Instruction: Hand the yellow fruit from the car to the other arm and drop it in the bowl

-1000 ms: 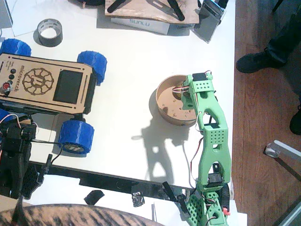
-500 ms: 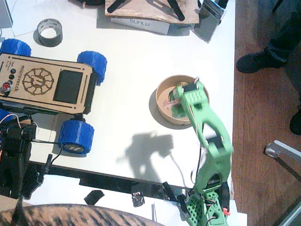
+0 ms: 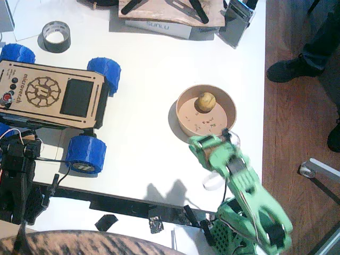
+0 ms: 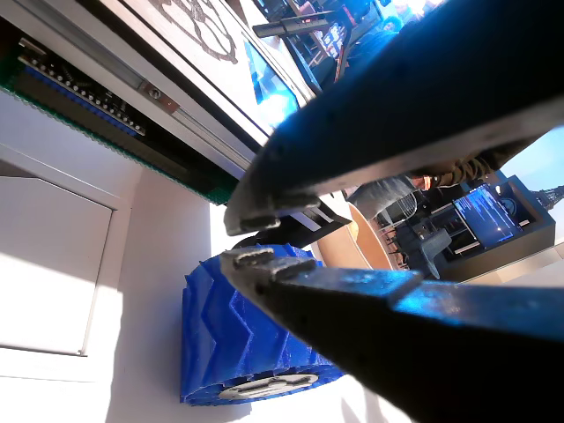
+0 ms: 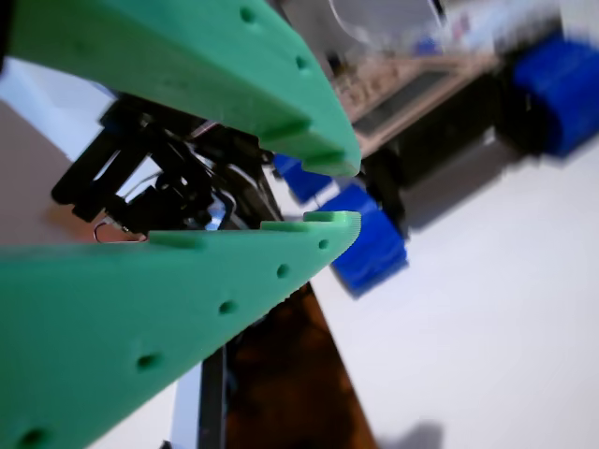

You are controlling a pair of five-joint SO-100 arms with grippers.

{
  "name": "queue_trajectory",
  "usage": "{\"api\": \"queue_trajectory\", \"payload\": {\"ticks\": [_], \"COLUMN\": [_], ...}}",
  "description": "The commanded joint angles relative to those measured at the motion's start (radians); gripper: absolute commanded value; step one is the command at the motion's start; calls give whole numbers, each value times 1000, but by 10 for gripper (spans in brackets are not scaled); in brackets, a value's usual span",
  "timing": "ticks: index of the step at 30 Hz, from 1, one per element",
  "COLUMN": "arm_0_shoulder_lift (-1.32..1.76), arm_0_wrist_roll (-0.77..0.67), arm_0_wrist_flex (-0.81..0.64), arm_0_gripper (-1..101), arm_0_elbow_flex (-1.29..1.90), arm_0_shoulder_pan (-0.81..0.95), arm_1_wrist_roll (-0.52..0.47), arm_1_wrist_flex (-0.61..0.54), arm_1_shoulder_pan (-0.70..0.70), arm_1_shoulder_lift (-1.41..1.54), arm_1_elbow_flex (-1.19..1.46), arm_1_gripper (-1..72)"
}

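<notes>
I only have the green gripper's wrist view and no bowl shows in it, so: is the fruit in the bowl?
Observer: Yes. The fruit lies inside the bowl, toward its far wall.
Operator: Where is my gripper relative to the bowl?
Observer: The right gripper is just outside the bowl's near rim, not over it.
Operator: And the black arm?
Observer: The left gripper is low beside a blue wheel of the car, with nothing between its jaws.
</notes>
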Motion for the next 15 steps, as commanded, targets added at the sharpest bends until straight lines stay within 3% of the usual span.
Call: {"api": "queue_trajectory", "payload": {"ticks": [1, 4, 7, 15], "arm_0_shoulder_lift": [94, 94, 94, 94], "arm_0_wrist_roll": [6, 6, 6, 6], "arm_0_wrist_flex": [8, 8, 8, 8], "arm_0_gripper": [1, 1, 1, 1], "arm_0_elbow_flex": [34, 34, 34, 34], "arm_0_shoulder_pan": [2, 2, 2, 2], "arm_1_wrist_roll": [-17, -20, -21, -72], "arm_1_wrist_flex": [-38, -48, 31, 29], "arm_1_shoulder_pan": [9, 32, 34, 141], "arm_1_shoulder_lift": [153, 301, 503, 511], "arm_1_elbow_flex": [84, 199, 307, 457], "arm_1_gripper": [2, 1, 1, 1]}}
